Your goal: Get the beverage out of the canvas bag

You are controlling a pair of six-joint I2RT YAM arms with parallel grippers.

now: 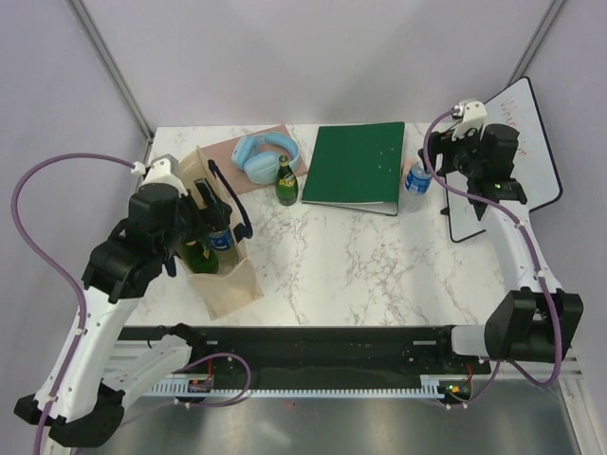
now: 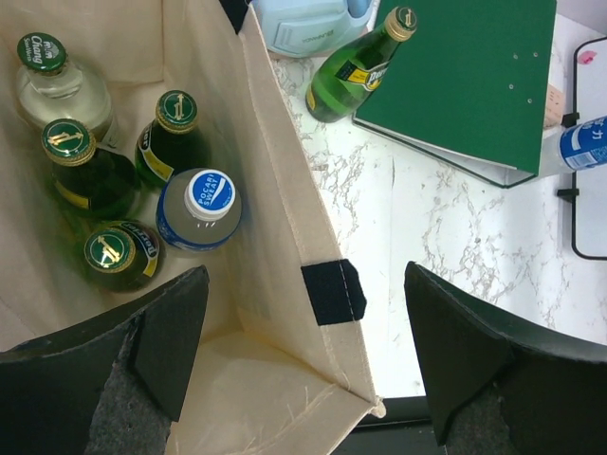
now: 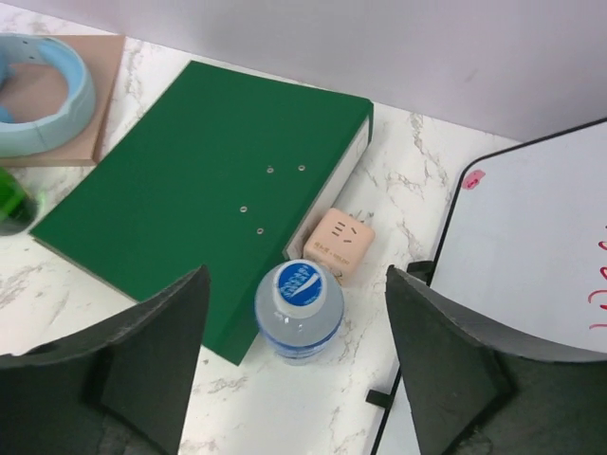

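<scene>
The beige canvas bag with navy handles stands open at the table's left. In the left wrist view the bag holds several bottles: green glass ones, a clear one and a blue-capped water bottle. My left gripper is open and empty over the bag's near corner, one finger inside and one outside the wall; it also shows in the top view. My right gripper is open and empty above a blue-capped water bottle standing on the table.
A green glass bottle stands on the table beside blue headphones. A green binder lies at the back centre. A pink cube sits by the binder. A whiteboard lies at the right edge.
</scene>
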